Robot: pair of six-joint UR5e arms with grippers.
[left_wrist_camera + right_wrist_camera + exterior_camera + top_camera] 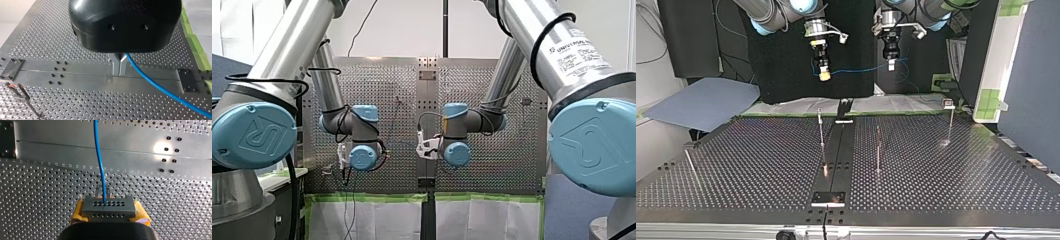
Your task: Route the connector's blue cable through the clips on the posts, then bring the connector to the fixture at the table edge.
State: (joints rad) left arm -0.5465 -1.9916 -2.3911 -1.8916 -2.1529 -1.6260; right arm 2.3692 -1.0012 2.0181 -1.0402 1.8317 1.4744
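In the right wrist view my right gripper (109, 214) is shut on a grey connector (109, 206), which sits between its yellow pads (78, 212). The blue cable (99, 162) leaves the connector and runs ahead over the plate. My left gripper (119, 72) has its metal fingers shut on the blue cable (160, 88), which trails off to one side. In the top view both grippers hang high behind the table, my right gripper (824, 75) and my left gripper (891, 65), with the cable (861, 69) strung between them. Thin posts (821, 127) (878, 147) (950, 125) stand on the table.
A dark centre rail (838, 150) ends in a fixture plate (828, 198) at the near edge of the top view. Another post (690, 155) stands at that view's left. A clip post (18, 90) shows beside my left gripper. A blue sheet (706, 102) lies off the table.
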